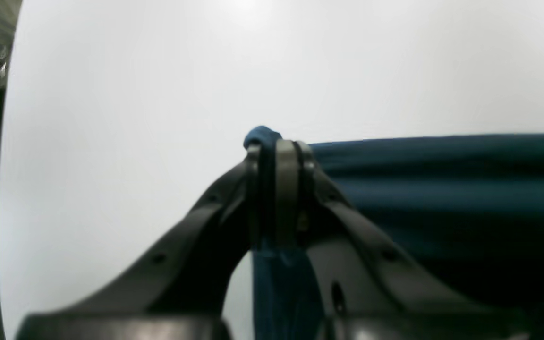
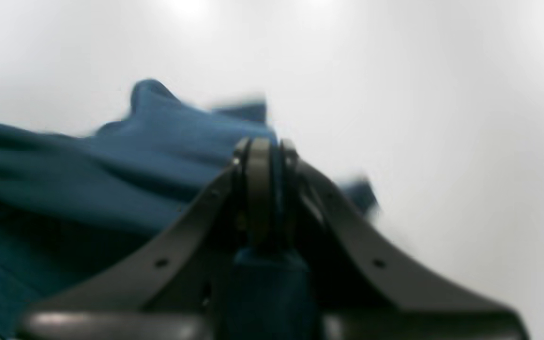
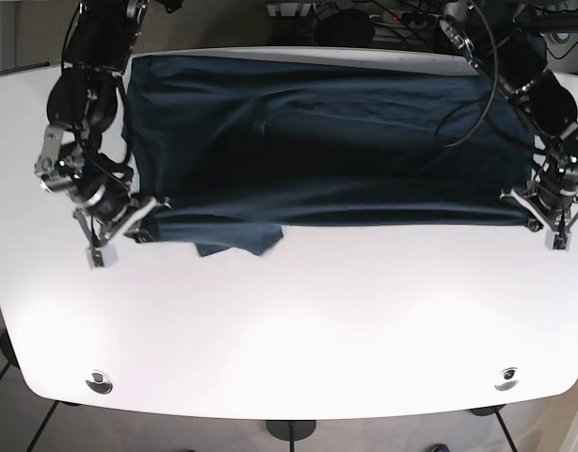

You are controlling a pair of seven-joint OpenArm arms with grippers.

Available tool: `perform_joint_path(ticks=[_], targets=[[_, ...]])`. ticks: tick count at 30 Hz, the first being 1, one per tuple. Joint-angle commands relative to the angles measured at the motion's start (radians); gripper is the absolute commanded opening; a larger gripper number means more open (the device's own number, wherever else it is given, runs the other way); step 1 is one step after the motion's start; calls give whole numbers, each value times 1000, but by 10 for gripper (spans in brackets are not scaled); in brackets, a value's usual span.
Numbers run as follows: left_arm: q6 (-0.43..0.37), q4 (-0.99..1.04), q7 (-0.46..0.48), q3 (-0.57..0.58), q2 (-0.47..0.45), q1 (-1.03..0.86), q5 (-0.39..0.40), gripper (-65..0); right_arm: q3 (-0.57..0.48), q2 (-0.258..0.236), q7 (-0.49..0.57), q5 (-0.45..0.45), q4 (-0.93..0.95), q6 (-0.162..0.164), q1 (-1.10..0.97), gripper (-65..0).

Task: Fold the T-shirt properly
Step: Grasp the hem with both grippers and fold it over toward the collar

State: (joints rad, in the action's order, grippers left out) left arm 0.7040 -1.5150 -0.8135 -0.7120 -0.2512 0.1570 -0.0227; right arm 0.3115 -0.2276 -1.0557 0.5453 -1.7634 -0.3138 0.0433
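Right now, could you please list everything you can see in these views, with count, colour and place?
T-shirt: one, dark blue, spread across the far half of the table, its near edge stretched between the two hands; a small flap hangs out below that edge toward the base view's left.
Table: one, white, rounded corners, bare across its near half.
Round fittings: two, metallic, set in the table's near corners.
Cables: several, black, running along the arm at the base view's upper right.
Left hand: one, dark grey, at the base view's right, shut on the T-shirt's edge.
Right hand: one, dark grey, at the base view's left, shut on the T-shirt's edge.
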Motion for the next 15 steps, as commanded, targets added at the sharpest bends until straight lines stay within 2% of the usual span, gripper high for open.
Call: perform_joint_path(ticks=[1, 10, 15], targets=[[-6, -57, 7, -22, -12, -27, 4, -646, 27, -13, 18, 37, -56, -5, -30, -634], [-6, -108, 7, -39, -10, -218, 7, -646, 97, -22, 18, 65, -109, -6, -224, -634], [-6, -115, 7, -39, 0, -288, 5, -643, 97, -13, 18, 65, -128, -6, -316, -631]])
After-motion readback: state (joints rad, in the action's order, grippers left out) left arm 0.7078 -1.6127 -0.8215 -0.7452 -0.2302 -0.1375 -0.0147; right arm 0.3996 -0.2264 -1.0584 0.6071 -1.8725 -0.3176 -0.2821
